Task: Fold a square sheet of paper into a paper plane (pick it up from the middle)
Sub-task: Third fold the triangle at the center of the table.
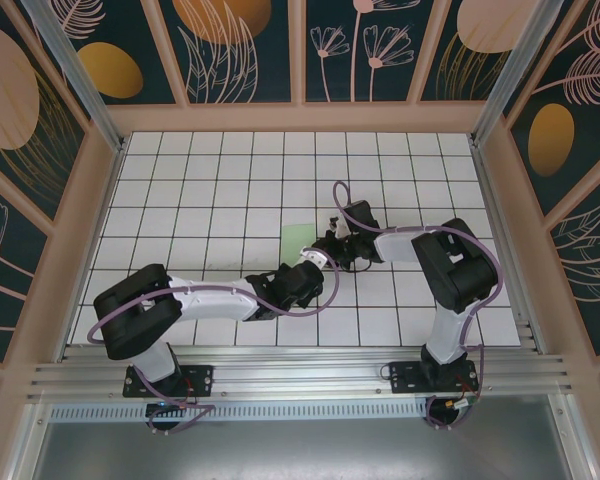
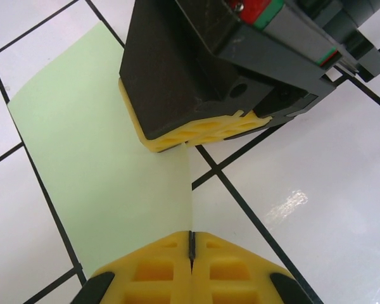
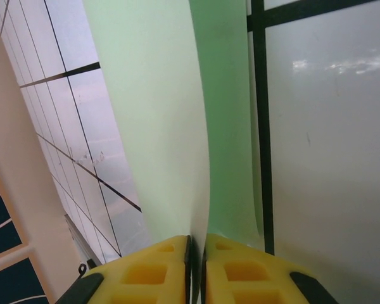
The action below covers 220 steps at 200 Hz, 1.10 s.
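Count: I see one pale green sheet of paper, two arms and two pincers, all over one white tiled table with black grid lines.
Sheet of paper, overhead: it sits near the middle of the table, as a small green patch. Both pincers meet at its 4 o'clock corner.
Sheet of paper, left wrist camera: a plain, unmarked strip spreads from the centre towards 10 o'clock, lying over the tiles. Its right edge runs up from 6 o'clock.
Sheet of paper, right wrist camera: two green layers rise from 6 o'clock towards 12 o'clock and curve apart higher up. I cannot tell whether there is a sharp crease.
Left pincer: overhead it points towards 1 o'clock. On its own camera the yellow fingertips are pressed together with no gap, pinching the sheet's right edge at 6 o'clock.
Right pincer: overhead it reaches in from 3 o'clock. On its own camera the yellow fingertips are closed to a thin slit with the paper caught between them.
Right pincer, left wrist camera: its black body comes in from 1 o'clock, and its yellow pads are closed on the same edge of the sheet, further up.
Spacing: the two pincers sit near each other along that edge, not touching.
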Available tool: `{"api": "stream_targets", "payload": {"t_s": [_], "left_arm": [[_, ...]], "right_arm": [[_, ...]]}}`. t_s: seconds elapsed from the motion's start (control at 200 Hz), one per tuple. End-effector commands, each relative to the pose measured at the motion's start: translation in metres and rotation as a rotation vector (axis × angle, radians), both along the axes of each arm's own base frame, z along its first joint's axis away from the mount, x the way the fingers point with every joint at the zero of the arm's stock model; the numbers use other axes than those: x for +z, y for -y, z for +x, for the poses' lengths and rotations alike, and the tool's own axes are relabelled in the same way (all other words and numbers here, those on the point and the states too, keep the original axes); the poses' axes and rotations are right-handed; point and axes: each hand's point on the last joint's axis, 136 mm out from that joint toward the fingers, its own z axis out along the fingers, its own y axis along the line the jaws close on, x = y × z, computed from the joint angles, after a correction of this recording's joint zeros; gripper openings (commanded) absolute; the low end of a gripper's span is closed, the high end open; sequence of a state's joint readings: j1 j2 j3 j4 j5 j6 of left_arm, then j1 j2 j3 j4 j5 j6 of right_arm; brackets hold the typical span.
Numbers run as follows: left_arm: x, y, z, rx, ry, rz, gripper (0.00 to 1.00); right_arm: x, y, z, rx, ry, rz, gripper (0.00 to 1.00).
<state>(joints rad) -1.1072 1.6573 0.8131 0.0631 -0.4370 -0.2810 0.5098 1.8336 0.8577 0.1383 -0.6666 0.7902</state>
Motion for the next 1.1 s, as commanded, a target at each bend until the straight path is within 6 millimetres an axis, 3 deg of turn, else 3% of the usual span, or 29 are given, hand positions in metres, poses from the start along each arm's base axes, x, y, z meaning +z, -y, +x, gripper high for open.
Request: {"api": "stream_targets", "payload": {"t_s": [0.0,0.31,0.44,0.59,0.876,1.096], "left_arm": [[0.001,0.004,-0.004,-0.026,-0.037,-0.035,0.0],[0.013,0.007,-0.005,-0.089,-0.24,-0.287,0.0],[0.014,0.009,-0.008,-0.114,-0.287,-0.332,0.0],[0.012,0.01,-0.008,-0.129,-0.329,-0.347,0.0],[0.006,0.009,-0.007,-0.143,-0.372,-0.339,0.0],[0.005,0.005,0.0,-0.137,-0.39,-0.342,0.0]], "right_arm": [[0.011,0.004,0.008,-0.005,0.043,-0.012,0.18],[0.033,0.031,0.027,-0.056,0.159,-0.118,0.32],[0.048,0.018,0.035,-0.015,0.208,-0.076,0.24],[0.052,0.002,0.043,0.035,0.23,-0.06,0.17],[0.021,-0.021,0.057,0.142,0.195,-0.114,0.16],[-0.015,-0.013,0.061,0.179,0.164,-0.252,0.15]]}}
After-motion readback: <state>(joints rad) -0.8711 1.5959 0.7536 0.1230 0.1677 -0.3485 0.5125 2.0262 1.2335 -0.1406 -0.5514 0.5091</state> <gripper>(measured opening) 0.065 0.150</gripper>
